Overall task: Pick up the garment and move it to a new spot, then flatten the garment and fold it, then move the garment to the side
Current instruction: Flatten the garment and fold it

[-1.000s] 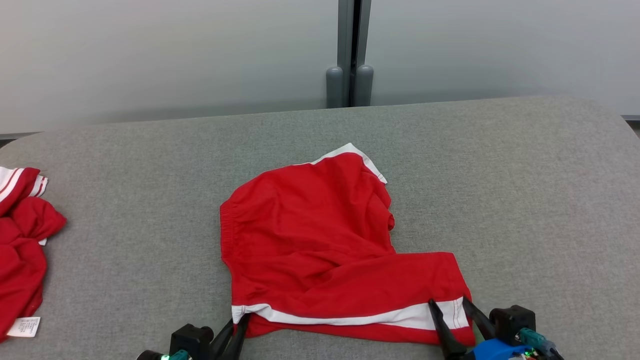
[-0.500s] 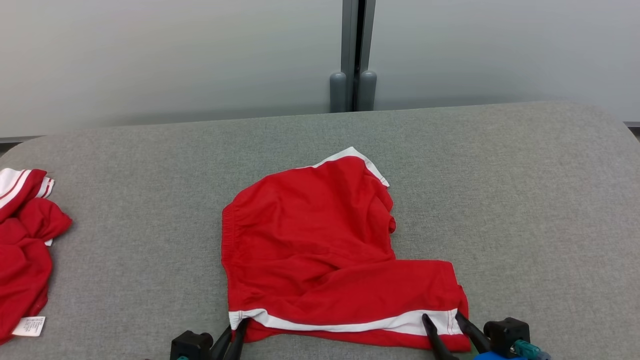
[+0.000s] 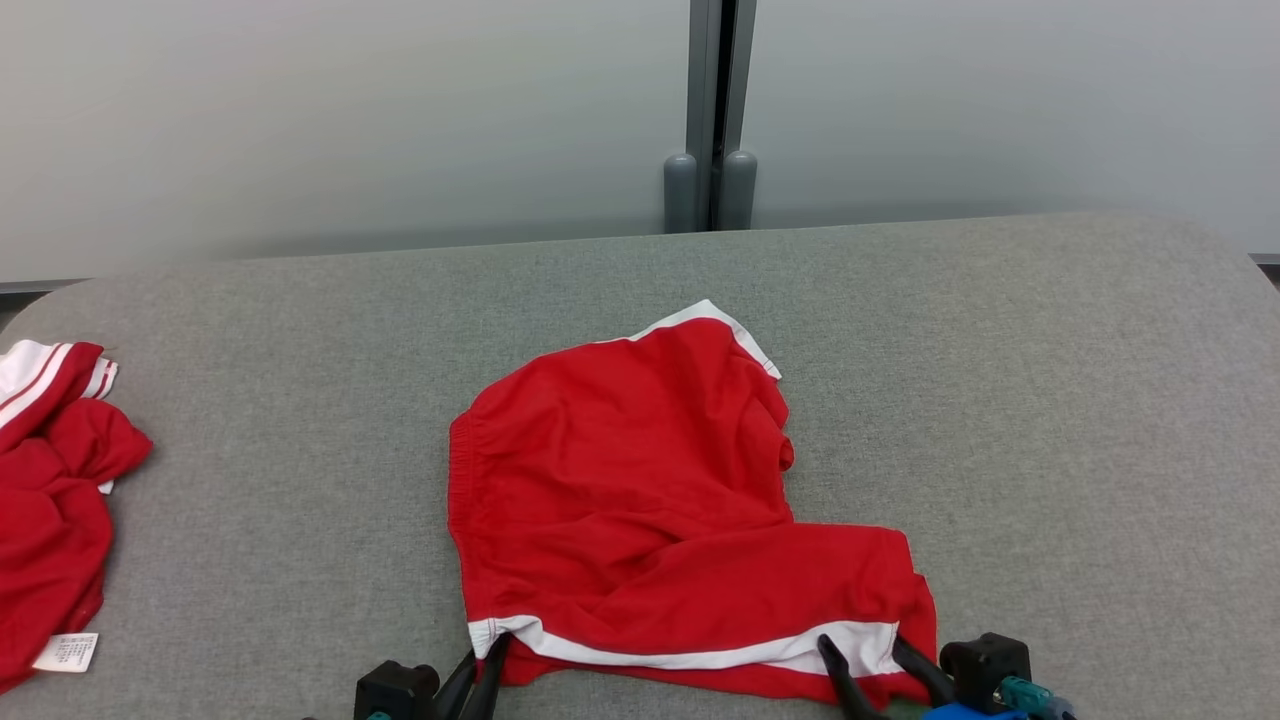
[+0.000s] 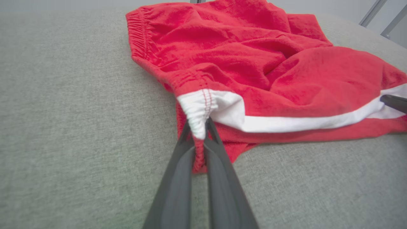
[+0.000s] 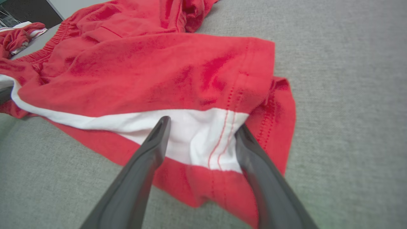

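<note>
Red shorts [image 3: 640, 480] with a white hem band lie crumpled at the near middle of the grey fabric surface [image 3: 1050, 400]. Their lower layers are folded under and hidden. The left gripper [image 4: 198, 133] is clenched on the bunched near-left hem corner. The right gripper [image 5: 202, 127] has its fingers spread wide over the near-right white band, and whether they press the cloth is unclear. Both gripper bodies are cut off at the near edge of the head view. A second red garment [image 3: 50, 500], cut off at the far left, carries one white label [image 3: 66, 651] with unreadable print. In all: two garments, two grippers.
</note>
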Controlling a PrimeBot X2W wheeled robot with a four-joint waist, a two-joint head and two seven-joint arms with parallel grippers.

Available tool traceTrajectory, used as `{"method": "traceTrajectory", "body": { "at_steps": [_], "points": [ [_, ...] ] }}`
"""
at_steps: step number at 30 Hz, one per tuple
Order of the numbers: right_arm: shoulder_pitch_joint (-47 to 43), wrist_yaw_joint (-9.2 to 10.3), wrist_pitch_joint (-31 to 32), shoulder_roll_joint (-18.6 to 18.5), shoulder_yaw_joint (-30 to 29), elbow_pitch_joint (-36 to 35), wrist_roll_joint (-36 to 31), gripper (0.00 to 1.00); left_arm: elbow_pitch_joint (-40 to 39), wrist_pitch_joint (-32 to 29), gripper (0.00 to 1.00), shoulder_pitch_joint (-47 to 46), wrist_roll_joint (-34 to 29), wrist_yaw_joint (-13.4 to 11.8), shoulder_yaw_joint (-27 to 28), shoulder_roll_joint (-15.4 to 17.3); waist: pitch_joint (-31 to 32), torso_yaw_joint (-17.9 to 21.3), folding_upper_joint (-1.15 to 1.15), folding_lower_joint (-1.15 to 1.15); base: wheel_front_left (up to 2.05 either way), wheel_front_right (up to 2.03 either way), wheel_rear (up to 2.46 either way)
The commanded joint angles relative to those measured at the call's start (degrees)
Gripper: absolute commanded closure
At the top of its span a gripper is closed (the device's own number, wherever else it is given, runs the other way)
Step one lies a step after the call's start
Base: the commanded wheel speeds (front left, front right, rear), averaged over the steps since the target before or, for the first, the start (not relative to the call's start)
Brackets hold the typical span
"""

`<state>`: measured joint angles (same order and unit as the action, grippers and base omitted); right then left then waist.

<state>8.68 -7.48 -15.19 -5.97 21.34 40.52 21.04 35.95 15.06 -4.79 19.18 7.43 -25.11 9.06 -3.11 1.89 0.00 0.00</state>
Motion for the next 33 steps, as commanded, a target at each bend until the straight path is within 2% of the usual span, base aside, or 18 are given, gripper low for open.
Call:
{"method": "traceTrajectory", "body": {
  "at_steps": [1, 2, 3, 4, 13, 21, 27, 33],
  "points": [
    [0.8, -0.03, 0.1, 0.1, 0.9, 0.3, 0.9, 0.29, 0.0, 0.2, 1.0, 0.0, 0.1, 0.0, -0.2, 0.0, 0.2, -0.1, 0.0, 0.0, 0.0, 0.0, 0.0],
    [1.0, -0.03, 0.1, 0.1, 1.3, 0.4, 1.1, 0.59, 0.0, 0.2, 1.0, -0.1, 0.2, 0.0, -0.3, -0.1, 0.2, -0.1, 0.0, 0.0, 0.0, 0.0, 0.0],
    [1.2, -0.03, 0.1, 0.1, 1.7, 0.6, 1.3, 0.67, 0.0, 0.2, 1.0, -0.1, 0.3, 0.0, -0.3, -0.1, 0.3, -0.1, 0.0, 0.0, 0.0, 0.0, 0.0],
    [1.4, -0.03, 0.1, 0.1, 2.2, 0.8, 1.5, 1.0, 0.0, 0.2, 1.0, -0.2, 0.4, 0.0, -0.3, -0.1, 0.3, -0.1, 0.0, 0.0, 0.0, 0.0, 0.0],
    [1.3, -0.02, 0.0, -0.6, 0.4, -4.0, 0.7, 1.0, -1.7, 0.2, 1.0, -0.9, 0.9, 0.0, 0.8, -0.5, 0.6, 0.0, 0.0, 0.0, 0.0, 0.0, 0.0],
    [2.2, -0.03, 0.0, -1.2, -1.9, -12.6, -0.7, 1.0, -8.6, 0.2, 1.0, -3.3, 1.4, 0.0, 3.7, 0.0, 0.1, 0.3, 0.0, 0.0, 0.0, 0.0, 0.0],
    [10.1, -0.03, 0.0, -2.3, -2.7, -16.7, -1.5, 1.0, -12.0, 0.2, 1.0, -12.3, 3.5, 0.0, 3.8, 1.8, -2.5, 0.8, 0.0, 0.0, 0.0, 0.0, 0.0],
    [25.2, -0.03, 0.0, -1.7, -2.7, -15.5, -2.1, 1.0, -11.1, -0.5, 1.0, -28.5, 6.8, 0.0, 1.7, 4.8, -8.7, 1.8, 0.0, 0.0, 0.0, 0.0, 0.0]
  ]
}}
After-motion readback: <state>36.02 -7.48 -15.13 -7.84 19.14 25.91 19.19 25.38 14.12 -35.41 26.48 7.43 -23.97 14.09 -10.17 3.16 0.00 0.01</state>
